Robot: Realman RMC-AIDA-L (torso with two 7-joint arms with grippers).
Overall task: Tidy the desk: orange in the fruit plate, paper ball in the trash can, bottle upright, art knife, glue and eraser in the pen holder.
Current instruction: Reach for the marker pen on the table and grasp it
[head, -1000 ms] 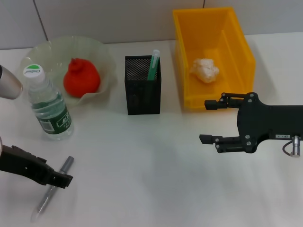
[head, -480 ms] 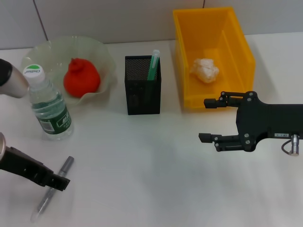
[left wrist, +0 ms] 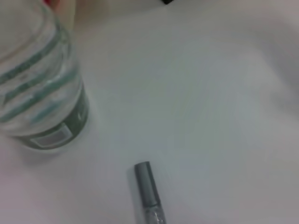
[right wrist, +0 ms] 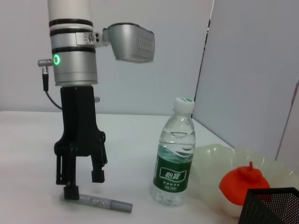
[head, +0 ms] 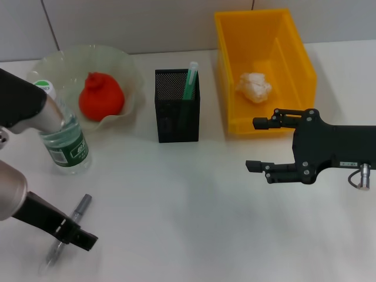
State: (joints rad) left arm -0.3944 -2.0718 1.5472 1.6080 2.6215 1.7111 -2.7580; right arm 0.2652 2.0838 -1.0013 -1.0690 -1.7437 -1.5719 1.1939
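The art knife (head: 82,207), a slim grey stick, lies on the desk (head: 188,205) at the front left, also seen close up (left wrist: 147,191). My left gripper (head: 87,239) stands upright over it, open (right wrist: 81,184), fingertips just above the knife (right wrist: 105,202). The bottle (head: 64,138) is upright behind it. The orange (head: 101,97) rests in the fruit plate (head: 126,64). The paper ball (head: 254,86) lies in the trash can (head: 299,59). A green tube (head: 191,79) stands in the pen holder (head: 176,117). My right gripper (head: 257,144) hovers open and empty before the trash can. The eraser is out of view.
The left forearm (head: 23,106) overlaps the bottle's cap in the head view. A tiled wall (head: 147,23) runs behind the desk. Bare tabletop lies between the two grippers.
My left arm has swung in over the bottle's top, and its gripper has shifted slightly right and toward the front edge along the knife. The right gripper has barely moved.
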